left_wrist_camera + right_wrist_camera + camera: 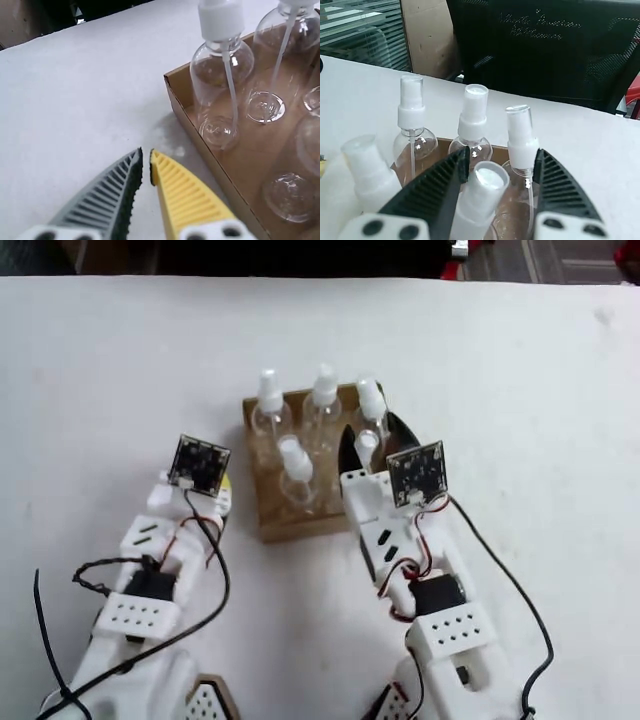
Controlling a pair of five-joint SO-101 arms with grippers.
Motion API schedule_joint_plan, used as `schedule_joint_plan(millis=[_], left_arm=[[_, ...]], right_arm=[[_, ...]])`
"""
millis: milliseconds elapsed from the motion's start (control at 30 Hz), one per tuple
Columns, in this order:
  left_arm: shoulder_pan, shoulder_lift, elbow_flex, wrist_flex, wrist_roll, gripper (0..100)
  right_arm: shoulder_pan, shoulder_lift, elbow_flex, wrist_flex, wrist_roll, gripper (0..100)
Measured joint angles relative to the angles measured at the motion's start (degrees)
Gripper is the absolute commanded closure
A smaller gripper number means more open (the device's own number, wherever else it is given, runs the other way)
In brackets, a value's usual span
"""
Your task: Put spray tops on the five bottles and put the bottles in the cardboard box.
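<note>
The cardboard box [300, 528] sits mid-table with five clear bottles standing in it, each with a white spray top. Three stand along the far side [323, 392], one is nearer the front [295, 466], and one is by the right wall [367, 446]. My right gripper [370, 426] is open, its black fingers [437, 192] on either side of that right-hand bottle's spray top [487, 186]. My left gripper [146, 153], with one grey and one yellow finger, is shut on nothing and hovers over bare table just left of the box's wall [176, 102].
White table [520, 380] stretches all round the box. A dark chair [555, 50] and a brown carton [427, 35] stand beyond the far table edge. Cables trail from both arms near the front edge.
</note>
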Motion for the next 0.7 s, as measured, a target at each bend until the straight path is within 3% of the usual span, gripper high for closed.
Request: schedule_joint_plan(millis=[533,700], left_arm=[[0.0,0.0,0.0,0.0,0.0,97],[0.0,0.0,0.0,0.0,0.0,97]], right_arm=[[0.0,0.0,-3.25,0.26,0.0,81.6],[0.0,-0.44,-8.18,4.57,0.0,81.7]])
